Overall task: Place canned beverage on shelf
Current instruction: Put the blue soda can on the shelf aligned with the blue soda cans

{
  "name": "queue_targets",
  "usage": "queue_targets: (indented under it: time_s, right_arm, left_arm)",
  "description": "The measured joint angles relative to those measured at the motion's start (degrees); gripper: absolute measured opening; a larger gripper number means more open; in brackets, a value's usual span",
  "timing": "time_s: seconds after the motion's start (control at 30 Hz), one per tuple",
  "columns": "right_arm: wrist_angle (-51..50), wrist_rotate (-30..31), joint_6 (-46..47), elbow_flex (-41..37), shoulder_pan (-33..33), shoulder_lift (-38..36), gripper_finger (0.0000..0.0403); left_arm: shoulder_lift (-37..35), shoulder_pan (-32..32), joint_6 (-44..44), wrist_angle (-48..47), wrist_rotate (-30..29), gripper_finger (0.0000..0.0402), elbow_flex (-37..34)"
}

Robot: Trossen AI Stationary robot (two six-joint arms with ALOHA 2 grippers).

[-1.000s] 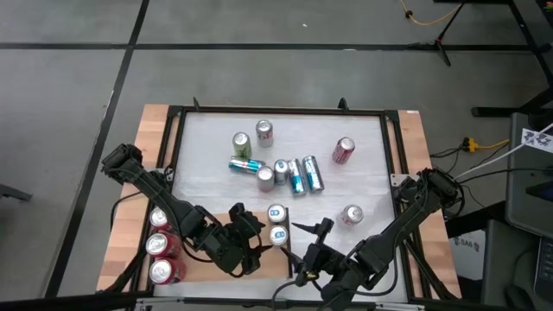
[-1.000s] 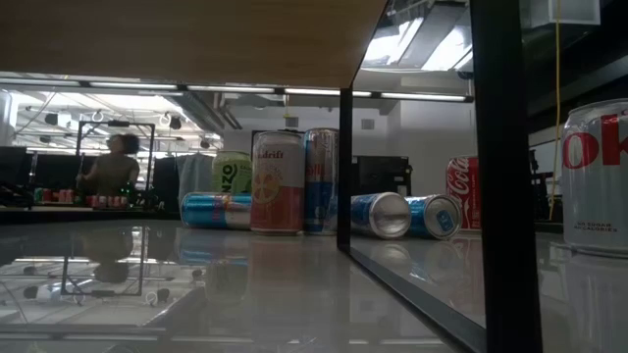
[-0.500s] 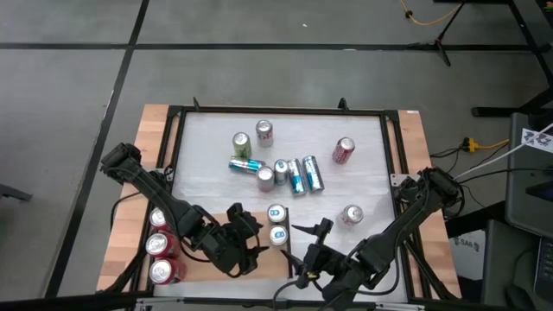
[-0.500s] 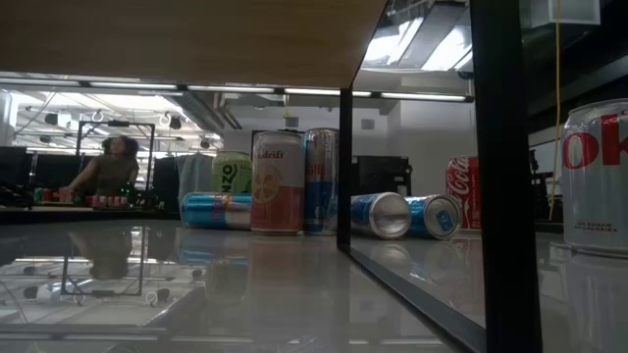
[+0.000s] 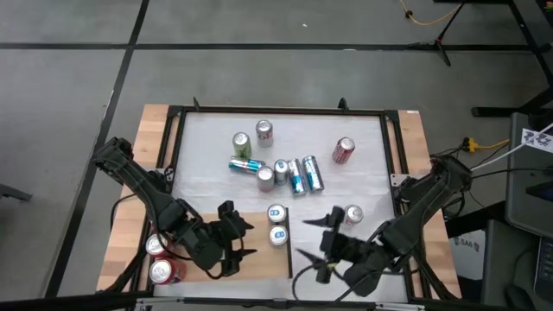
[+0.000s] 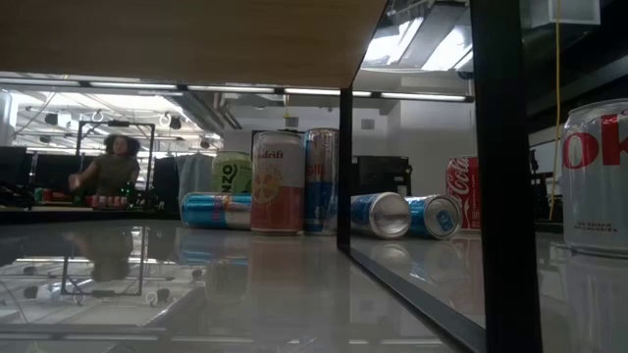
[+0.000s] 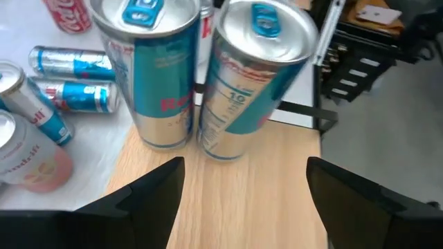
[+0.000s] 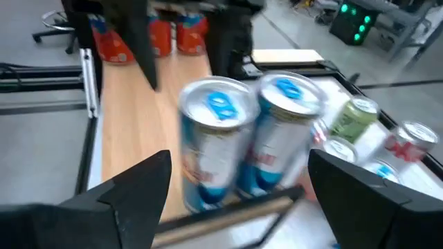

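The left arm reaches in from the table's left edge, its elbow high near the outer corner and its forearm slanting down toward the near side. The left gripper (image 5: 235,241) sits at the end of that forearm with its two dark fingers (image 7: 149,190) spread wide, nothing between them. The right arm comes in from the right edge, bent and angled toward the near middle. The right gripper (image 5: 317,248) faces the left one, fingers (image 8: 135,181) likewise parted and empty.
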Motion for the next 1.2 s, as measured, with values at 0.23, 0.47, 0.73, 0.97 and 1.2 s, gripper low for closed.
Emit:
queue_targets:
  time_s: [0.23, 0.47, 0.73, 0.97, 1.2]
  right_arm:
    - [-18.7, 2.9, 14.7, 0.1, -2.2, -6.7, 0.0328]
    - [-38.4, -2.6, 29.1, 0.0, -12.3, -9.3, 0.0328]
    - [-41.9, -21.7, 14.0, -3.4, -30.1, -9.2, 0.0328]
    - [-36.0, -31.0, -0.2, -9.2, -39.6, -9.6, 0.0328]
    - [-29.8, -39.3, -3.5, -17.0, -45.5, -11.2, 0.0328]
  left_arm:
    - [-2.6, -0.1, 0.6, -0.2, 0.1, 0.0295, 0.0]
    - [-5.6, 0.3, 4.5, -0.2, -0.5, 0.0295, 0.0]
    - [-9.3, 3.8, 5.2, -0.2, -5.0, 0.0295, 0.0]
    - [-11.4, 9.4, 8.1, -0.8, -6.3, 0.0295, 0.0]
    - [-12.0, 15.1, 11.3, -1.9, -5.8, 0.0295, 0.0]
